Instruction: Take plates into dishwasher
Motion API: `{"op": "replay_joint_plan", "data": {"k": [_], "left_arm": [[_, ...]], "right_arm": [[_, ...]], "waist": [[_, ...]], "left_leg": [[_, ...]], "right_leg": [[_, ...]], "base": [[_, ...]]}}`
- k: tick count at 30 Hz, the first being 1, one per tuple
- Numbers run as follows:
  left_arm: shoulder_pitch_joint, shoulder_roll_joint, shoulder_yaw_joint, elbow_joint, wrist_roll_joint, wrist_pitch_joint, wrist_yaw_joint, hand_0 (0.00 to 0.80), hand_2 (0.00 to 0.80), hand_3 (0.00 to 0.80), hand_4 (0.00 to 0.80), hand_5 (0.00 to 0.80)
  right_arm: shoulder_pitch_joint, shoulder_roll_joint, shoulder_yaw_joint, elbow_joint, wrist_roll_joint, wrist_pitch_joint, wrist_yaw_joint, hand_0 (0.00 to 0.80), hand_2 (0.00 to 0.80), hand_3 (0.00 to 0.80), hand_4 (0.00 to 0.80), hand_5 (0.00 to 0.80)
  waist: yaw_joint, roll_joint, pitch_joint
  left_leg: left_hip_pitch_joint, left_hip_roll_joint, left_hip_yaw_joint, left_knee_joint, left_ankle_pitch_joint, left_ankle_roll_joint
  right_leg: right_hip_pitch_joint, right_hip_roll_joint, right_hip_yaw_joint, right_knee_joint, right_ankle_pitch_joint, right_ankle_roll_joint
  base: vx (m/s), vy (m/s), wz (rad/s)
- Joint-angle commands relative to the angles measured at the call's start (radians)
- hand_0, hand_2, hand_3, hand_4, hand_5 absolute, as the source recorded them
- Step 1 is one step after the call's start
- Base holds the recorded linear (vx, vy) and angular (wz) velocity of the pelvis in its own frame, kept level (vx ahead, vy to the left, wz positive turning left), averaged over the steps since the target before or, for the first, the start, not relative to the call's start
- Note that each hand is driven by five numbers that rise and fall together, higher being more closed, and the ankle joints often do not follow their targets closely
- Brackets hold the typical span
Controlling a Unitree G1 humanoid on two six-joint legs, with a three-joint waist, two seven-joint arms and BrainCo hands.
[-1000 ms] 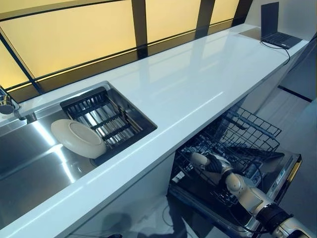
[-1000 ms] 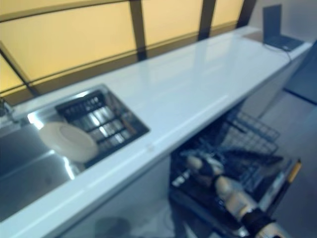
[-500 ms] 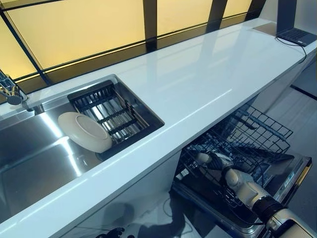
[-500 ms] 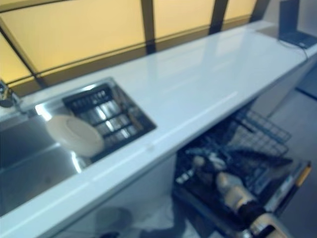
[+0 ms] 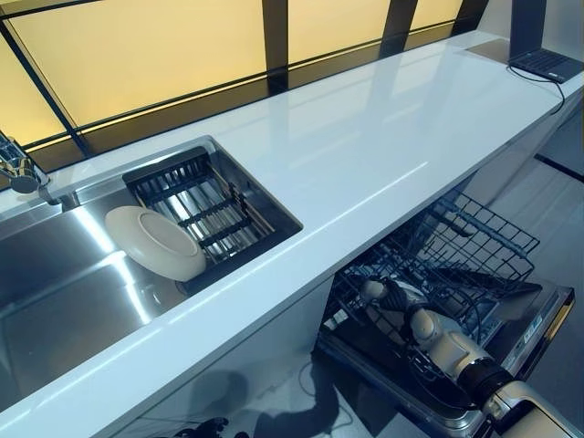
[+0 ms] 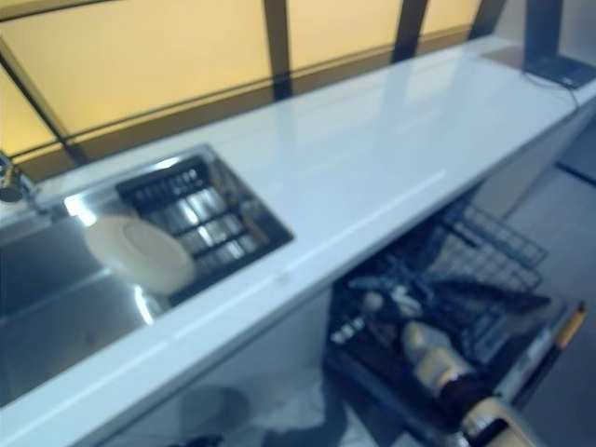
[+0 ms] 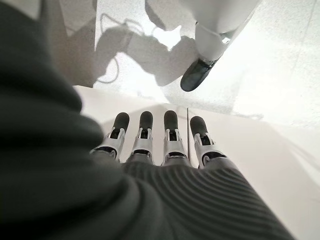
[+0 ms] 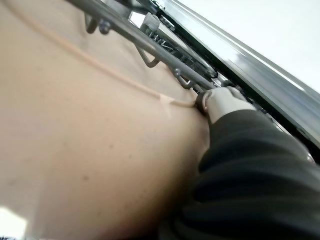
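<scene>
**One plate at the rack, one waiting in the sink**

One beige plate (image 8: 90,150) fills the right wrist view, pressed against the right hand (image 5: 394,299) down in the dishwasher rack (image 5: 474,246) at four o'clock; the closed fingers show at its edge, pinching the rim. A second cream plate (image 5: 153,242) leans on the sink (image 5: 55,301) drainer (image 5: 205,205) at nine o'clock. Both look stiff, glazed, slippery and breakable, best pinched at the rim. The left hand (image 7: 160,145) hangs with its fingers straight, holding nothing.
</scene>
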Motion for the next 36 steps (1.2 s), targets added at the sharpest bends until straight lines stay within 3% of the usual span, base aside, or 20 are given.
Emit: {"op": "replay_joint_plan", "data": {"k": [1,15,16,17,18,19,20,22,36], "left_arm": [[-0.067,-0.004,-0.050,0.020,0.029,0.001,-0.005,0.000,0.000,0.000,0.000,0.000],[-0.061,-0.011,-0.033,0.028,0.029,0.006,0.005,0.000,0.000,0.000,0.000,0.000],[-0.059,-0.012,-0.032,0.026,0.029,0.008,0.006,0.000,0.000,0.000,0.000,0.000],[-0.057,-0.012,-0.032,0.026,0.027,0.008,0.009,0.000,0.000,0.000,0.000,0.000],[-0.057,-0.013,-0.032,0.026,0.027,0.008,0.009,0.000,0.000,0.000,0.000,0.000],[-0.055,-0.011,-0.031,0.026,0.025,0.008,0.008,0.000,0.000,0.000,0.000,0.000],[-0.055,-0.011,-0.031,0.026,0.025,0.008,0.008,0.000,0.000,0.000,0.000,0.000],[-0.053,-0.010,-0.027,0.027,0.026,0.010,0.007,0.000,0.000,0.000,0.000,0.000],[-0.015,0.005,0.008,0.029,0.038,0.008,0.017,0.000,0.000,0.000,0.000,0.000]], "right_arm": [[-0.056,0.029,0.022,0.056,0.036,0.009,0.003,0.800,0.800,0.800,0.800,0.800],[-0.009,0.044,0.010,0.019,0.028,0.003,0.029,0.784,0.784,0.784,0.784,0.784],[-0.002,0.044,0.011,0.007,0.027,0.008,0.029,0.706,0.706,0.706,0.706,0.706],[0.006,0.043,0.012,-0.001,0.025,0.006,0.029,0.505,0.505,0.505,0.505,0.505],[0.008,0.042,0.011,-0.002,0.026,0.005,0.028,0.461,0.461,0.461,0.461,0.461],[0.013,0.040,0.010,-0.010,0.025,0.005,0.029,0.198,0.198,0.198,0.198,0.198],[0.013,0.040,0.010,-0.010,0.023,0.004,0.030,0.163,0.163,0.163,0.163,0.163],[0.022,0.039,0.006,-0.019,0.016,0.001,0.031,0.000,0.000,0.000,0.000,0.000],[0.073,-0.010,-0.058,-0.115,-0.027,-0.022,0.039,0.000,0.000,0.000,0.000,0.000]], "waist": [[0.011,-0.023,0.001],[0.001,-0.033,-0.018],[0.000,-0.035,-0.019],[-0.001,-0.037,-0.018],[-0.001,-0.037,-0.020],[-0.002,-0.039,-0.021],[-0.002,-0.038,-0.023],[-0.004,-0.040,-0.027],[-0.008,-0.052,-0.038]], "left_leg": [[-0.057,-0.062,-0.034,-0.010,-0.025,0.031],[-0.043,-0.058,-0.034,-0.010,-0.026,0.031],[-0.041,-0.057,-0.033,-0.010,-0.027,0.030],[-0.035,-0.057,-0.032,-0.010,-0.029,0.030],[-0.038,-0.056,-0.033,-0.010,-0.027,0.030],[-0.032,-0.057,-0.033,-0.010,-0.029,0.030],[-0.036,-0.057,-0.033,-0.010,-0.028,0.031],[-0.035,-0.056,-0.032,-0.010,-0.027,0.030],[-0.027,-0.049,-0.024,-0.010,-0.025,0.028]], "right_leg": [[-0.010,-0.021,0.009,0.086,-0.089,0.029],[-0.002,-0.015,0.014,0.086,-0.089,0.025],[0.000,-0.015,0.013,0.086,-0.089,0.025],[0.004,-0.015,0.014,0.088,-0.092,0.026],[0.002,-0.015,0.013,0.086,-0.089,0.025],[0.008,-0.015,0.013,0.086,-0.091,0.026],[0.006,-0.014,0.013,0.085,-0.089,0.025],[0.008,-0.013,0.013,0.084,-0.090,0.026],[0.032,-0.003,0.015,0.082,-0.098,0.025]], "base": [[0.000,0.000,0.00],[0.000,0.000,0.00],[0.000,0.000,0.00],[0.000,0.000,0.00],[0.000,0.000,0.00],[0.000,0.000,0.00],[0.000,0.000,0.00],[0.000,0.000,0.00],[-0.001,0.000,0.00]]}}
